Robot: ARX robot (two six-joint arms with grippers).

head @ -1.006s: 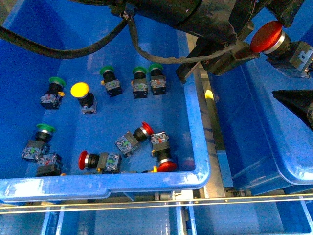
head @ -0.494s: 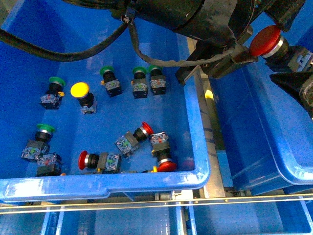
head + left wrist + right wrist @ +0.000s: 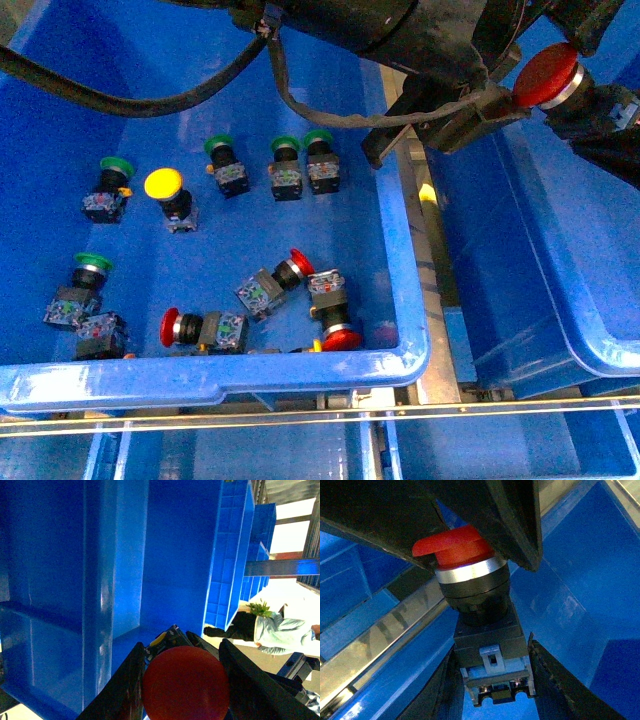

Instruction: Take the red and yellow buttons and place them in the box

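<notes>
Near, left bin (image 3: pixel 200 380): three red buttons (image 3: pixel 172 327) unpicked | farther: yellow button (image 3: pixel 163 184) unpicked | far right: left gripper (image 3: pixel 181 650) clamps held red button (image 3: pixel 545 75) over box (image 3: pixel 610 352), unreleased; right gripper (image 3: pixel 491 652) straddles its body, whether gripping cannot tell

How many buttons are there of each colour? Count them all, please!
Green buttons: 5
Red buttons: 4, one in the left gripper
Yellow buttons: 1
Cap-hidden buttons: 2
Total: 12
</notes>
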